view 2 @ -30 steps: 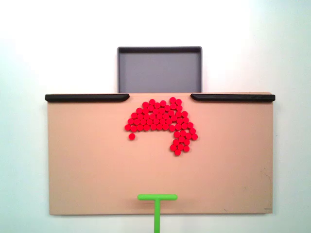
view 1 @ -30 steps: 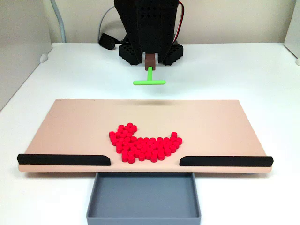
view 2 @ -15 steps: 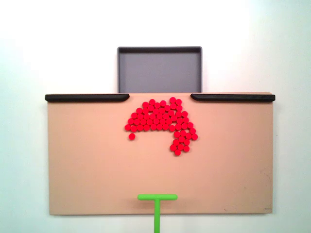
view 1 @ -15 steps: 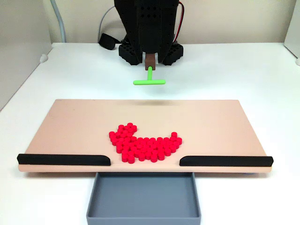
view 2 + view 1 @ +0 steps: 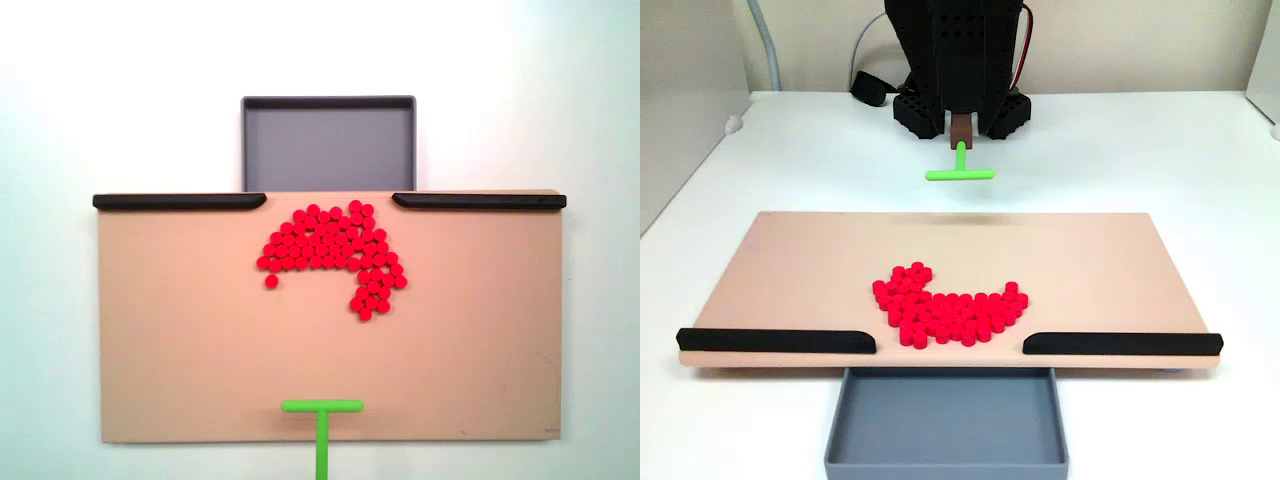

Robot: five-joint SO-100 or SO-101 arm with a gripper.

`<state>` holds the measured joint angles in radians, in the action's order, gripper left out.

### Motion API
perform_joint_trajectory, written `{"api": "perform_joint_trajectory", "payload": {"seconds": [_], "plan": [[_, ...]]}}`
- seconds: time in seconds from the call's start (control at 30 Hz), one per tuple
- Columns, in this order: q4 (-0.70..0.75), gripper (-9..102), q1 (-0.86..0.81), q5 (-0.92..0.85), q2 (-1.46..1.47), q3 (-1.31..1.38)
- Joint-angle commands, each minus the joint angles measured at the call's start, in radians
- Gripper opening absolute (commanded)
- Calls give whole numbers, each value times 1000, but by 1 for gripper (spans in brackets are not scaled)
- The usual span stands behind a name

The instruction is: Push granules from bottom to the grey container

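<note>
From my front-facing fixed view I see the black arm (image 5: 955, 60) standing at the far end of the white table (image 5: 1140, 160), with the bright green T-shaped plastic stick (image 5: 960, 172) hanging from a small brown piece under it; the gripper itself I cannot make out against the black body, so I cannot tell how its fingers stand. The stick's crossbar hovers just inside the far edge of the flat tan rectangular board (image 5: 790, 270). In the top-down fixed view the same green stick (image 5: 322, 420) lies over the lower edge of the board (image 5: 180, 340), its crossbar well apart from the granules. The tiny bright red cylindrical granules (image 5: 948, 308) sit in one cluster on the board near its front edge, mostly in line with the gap between the two long black bars (image 5: 775, 341) that run along that edge. From above, the cluster (image 5: 335, 252) is wide at the top with a tail curling down on the right, and one bead lies apart at the lower left. The shallow grey rectangular plastic tray (image 5: 945, 462) rests just past the gap, against the board's edge, with no granules in it (image 5: 328, 103).
</note>
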<state>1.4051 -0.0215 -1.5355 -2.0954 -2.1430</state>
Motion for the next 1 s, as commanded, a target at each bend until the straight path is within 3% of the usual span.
{"api": "perform_joint_trajectory", "payload": {"seconds": [0.0, 0.97], "plan": [[-9, 0, -6, -17, -40, 6], [-64, 0, -196, -207, 29, 5]]}}
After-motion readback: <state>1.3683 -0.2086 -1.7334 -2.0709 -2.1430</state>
